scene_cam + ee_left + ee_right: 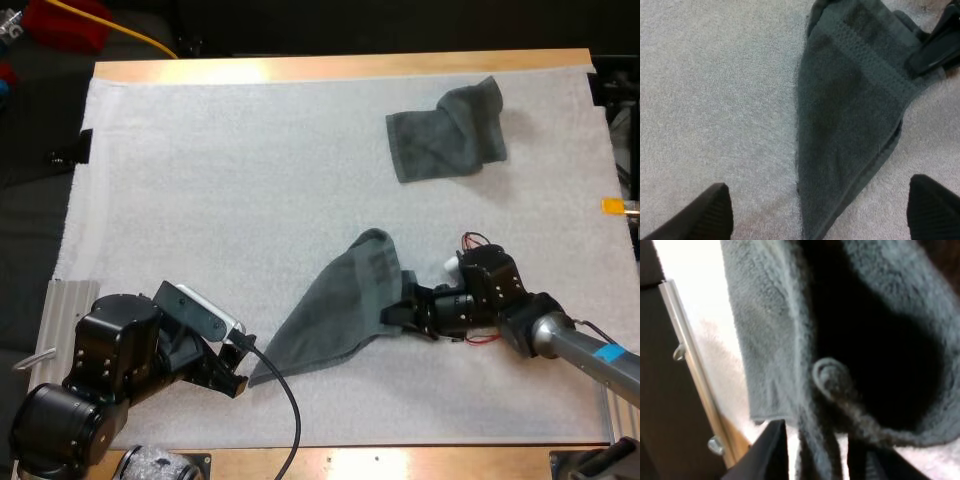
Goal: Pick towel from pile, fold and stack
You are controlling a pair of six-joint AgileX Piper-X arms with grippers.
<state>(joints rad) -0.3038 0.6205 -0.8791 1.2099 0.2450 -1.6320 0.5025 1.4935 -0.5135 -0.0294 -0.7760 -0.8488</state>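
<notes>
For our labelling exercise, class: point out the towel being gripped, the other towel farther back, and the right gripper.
gripped towel (330,315): high view, middle of its cloth.
far towel (445,135): high view, its centre.
right gripper (397,312): high view, between its fingertips, at the towel's edge.

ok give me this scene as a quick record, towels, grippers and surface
held item: dark grey-green terry towel, pulled into a long triangle at mid-mat
loose item: crumpled dark grey-green towel, far right part of mat
left gripper: open, fingers either side of the terry towel's pointed tip, clear of it
right gripper: shut on the terry towel's opposite end
surface: white mat on wooden table
</notes>
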